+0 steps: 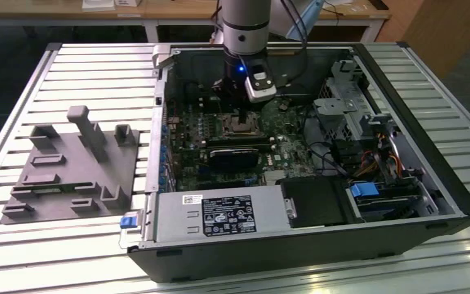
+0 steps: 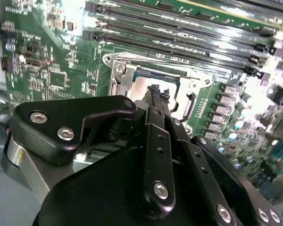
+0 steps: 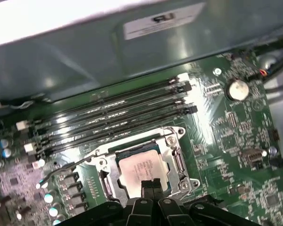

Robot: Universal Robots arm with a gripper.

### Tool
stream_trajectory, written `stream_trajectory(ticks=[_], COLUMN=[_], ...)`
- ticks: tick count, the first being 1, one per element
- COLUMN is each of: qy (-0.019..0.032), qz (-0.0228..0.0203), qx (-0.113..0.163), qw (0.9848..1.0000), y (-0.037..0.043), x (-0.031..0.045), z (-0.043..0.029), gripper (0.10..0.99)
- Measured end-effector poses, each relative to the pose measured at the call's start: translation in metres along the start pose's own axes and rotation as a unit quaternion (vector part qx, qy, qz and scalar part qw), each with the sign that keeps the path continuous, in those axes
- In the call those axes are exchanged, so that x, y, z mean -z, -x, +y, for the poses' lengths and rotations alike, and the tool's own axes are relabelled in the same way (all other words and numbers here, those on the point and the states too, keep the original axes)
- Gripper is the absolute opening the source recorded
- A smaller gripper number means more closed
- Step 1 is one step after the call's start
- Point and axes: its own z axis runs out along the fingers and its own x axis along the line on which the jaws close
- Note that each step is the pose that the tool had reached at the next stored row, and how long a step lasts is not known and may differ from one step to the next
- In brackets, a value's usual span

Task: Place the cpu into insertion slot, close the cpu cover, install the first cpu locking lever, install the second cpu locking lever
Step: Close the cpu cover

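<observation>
The arm (image 1: 245, 24) reaches down into an open computer case (image 1: 431, 144) lying on its side on the slatted metal bench (image 1: 96, 67). In the exterior view the end effector (image 1: 237, 113) stands over the insertion slot (image 1: 245, 128) on the green motherboard (image 1: 188, 125). The cpu (image 3: 141, 167) sits flat in that slot, its dull silver top showing through the cut-out centre of the cpu cover (image 3: 132, 145). The cover lies down around the chip as a silvery frame. In both wrist views the end effector (image 3: 151, 184) (image 2: 155, 92) has its black fingertips drawn fully together with nothing seen between them. The tips are at the near edge of the cpu (image 2: 141, 87) and the cover frame (image 2: 193, 75); contact cannot be confirmed. A thin wire locking lever (image 3: 61, 172) juts out from one side of the socket, angled away from the frame and not tucked in. The long black memory slots (image 3: 113, 110) run just beside the socket. On the bench toward the exterior view's left, well apart from the case, rests a grey fixture (image 1: 71, 165) with upright posts. A power supply (image 1: 218, 214) occupies the near end of the case
</observation>
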Motion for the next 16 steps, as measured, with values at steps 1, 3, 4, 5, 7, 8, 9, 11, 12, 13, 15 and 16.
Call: stream_trajectory(ticks=[1, 3, 4, 5, 7, 8, 9, 11, 12, 13, 15, 16], qy=[0.0004, 0.0020, 0.0035, 0.0050, 0.0099, 0.0138, 0.0180, 0.0240, 0.0257, 0.0270, 0.0293, 0.0294], qz=[-0.0002, -0.0004, -0.0002, 0.0000, 0.0010, 0.0019, 0.0029, 0.0044, 0.0047, 0.0049, 0.0051, 0.0050], qx=[0.008, 0.020, 0.026, 0.031, 0.039, 0.042, 0.045, 0.051, 0.055, 0.059, 0.087, 0.089], qw=[1.0000, 0.9998, 0.9997, 0.9995, 0.9992, 0.9990, 0.9988, 0.9984, 0.9981, 0.9979, 0.9958, 0.9956], y=[0.0000, -0.0001, -0.0001, -0.0001, -0.0001, -0.0001, -0.0001, -0.0004, -0.0006, -0.0008, -0.0054, -0.0065], x=[-0.0001, -0.0001, -0.0001, -0.0002, -0.0003, -0.0003, -0.0003, -0.0005, -0.0007, -0.0010, -0.0042, -0.0047], z=[0.0000, -0.0001, -0.0001, -0.0001, -0.0001, -0.0001, -0.0001, -0.0002, -0.0002, -0.0002, -0.0029, -0.0033], gripper=[0.102, 0.102, 0.102, 0.102, 0.102, 0.102, 0.102, 0.102, 0.102, 0.102, 0.102, 0.102])
